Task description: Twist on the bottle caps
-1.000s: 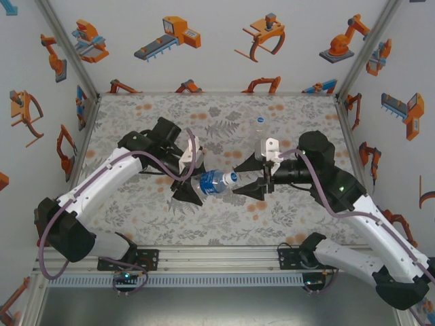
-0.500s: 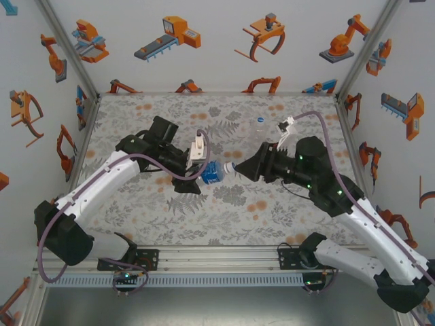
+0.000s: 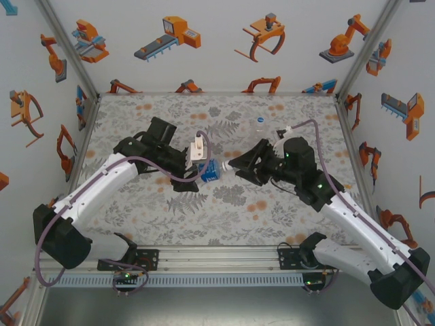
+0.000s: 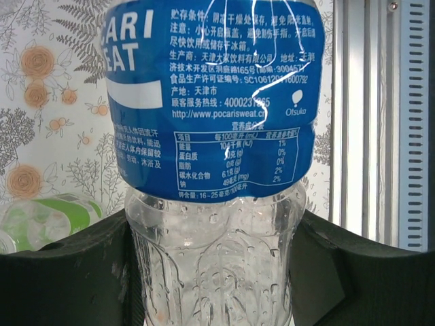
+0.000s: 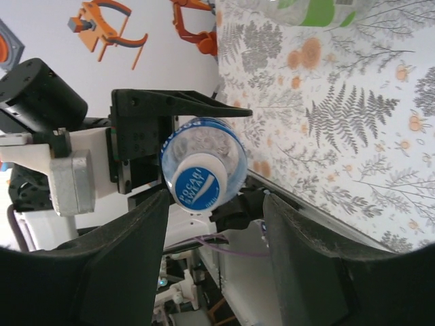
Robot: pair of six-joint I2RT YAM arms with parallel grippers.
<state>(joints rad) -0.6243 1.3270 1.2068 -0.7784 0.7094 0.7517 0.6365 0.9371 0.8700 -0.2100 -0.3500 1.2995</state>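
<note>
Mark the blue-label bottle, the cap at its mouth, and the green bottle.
blue-label bottle (image 4: 211, 102), left wrist view, on the blue label band.
cap (image 5: 200, 187), right wrist view, on its printed top face.
green bottle (image 4: 64, 210), left wrist view, on its green label.

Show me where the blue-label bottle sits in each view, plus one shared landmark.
Top external: blue-label bottle at centre, tipped sideways.
Left wrist: fills the middle, label facing the camera.
Right wrist: left of centre, seen end on.
Shared landmark: floral table cover.
</note>
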